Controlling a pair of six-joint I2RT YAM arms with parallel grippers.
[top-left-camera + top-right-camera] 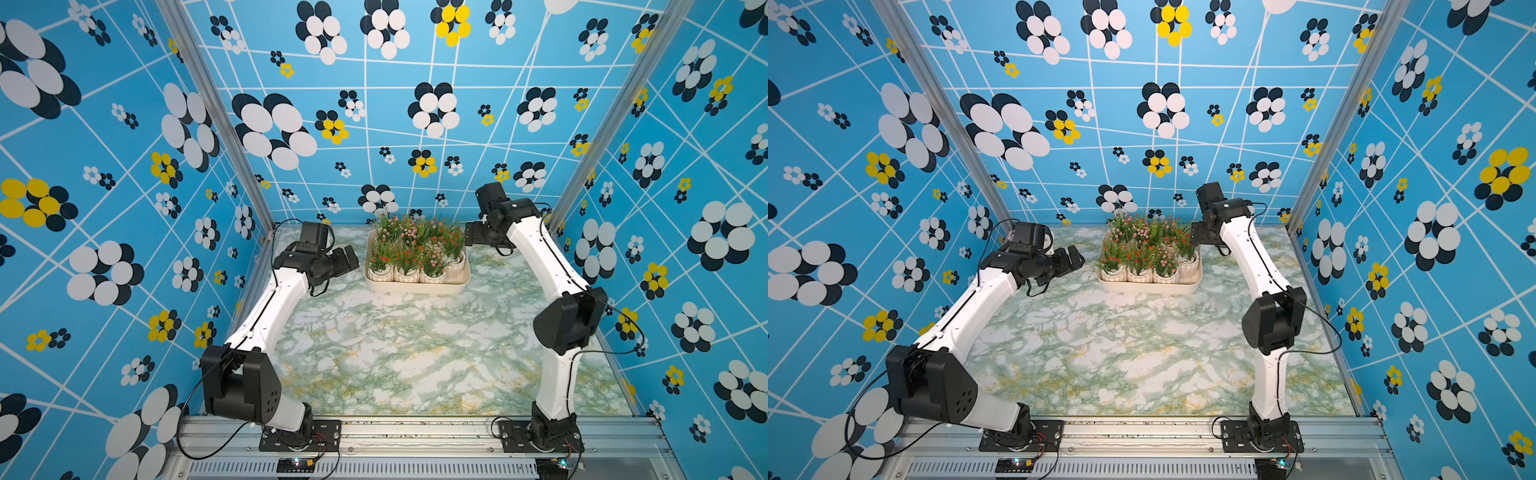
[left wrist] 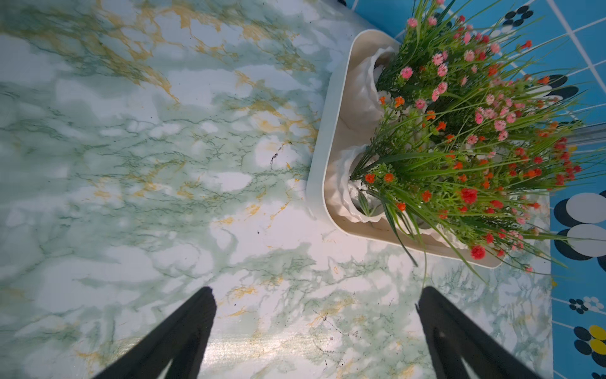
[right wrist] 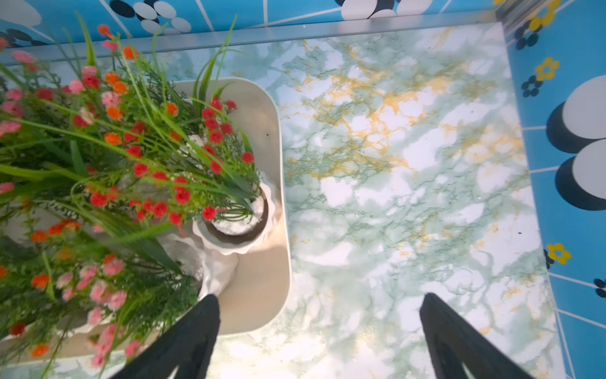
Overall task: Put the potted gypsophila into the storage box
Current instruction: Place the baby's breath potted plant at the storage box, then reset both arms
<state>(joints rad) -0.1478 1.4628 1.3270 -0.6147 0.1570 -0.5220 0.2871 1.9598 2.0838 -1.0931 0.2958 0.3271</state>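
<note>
Gypsophila pots (image 1: 406,275), white ribbed ceramic w/ red, pink & orange blooms, all sit packed in shallow cream-white plastic storage box (image 1: 415,289) at far-centre of green marble-print table (image 1: 395,353); left gripper (image 1: 352,258) & right gripper (image 1: 467,236) flank box, jaws spread wide, nothing held.

I get a bright, even picture. Light falls from above, and the arms throw only faint, soft shadows on the marble tabletop (image 1: 415,353) in both top views, which are sharp but bend the wall lines toward the edges. In the left wrist view a pale sheen of glare lies on the tabletop by the left gripper (image 2: 316,292), whose fingers (image 2: 187,325) are dark and blurred. In the right wrist view the nearest gypsophila flowers (image 3: 98,295) look soft, out of focus.
</note>
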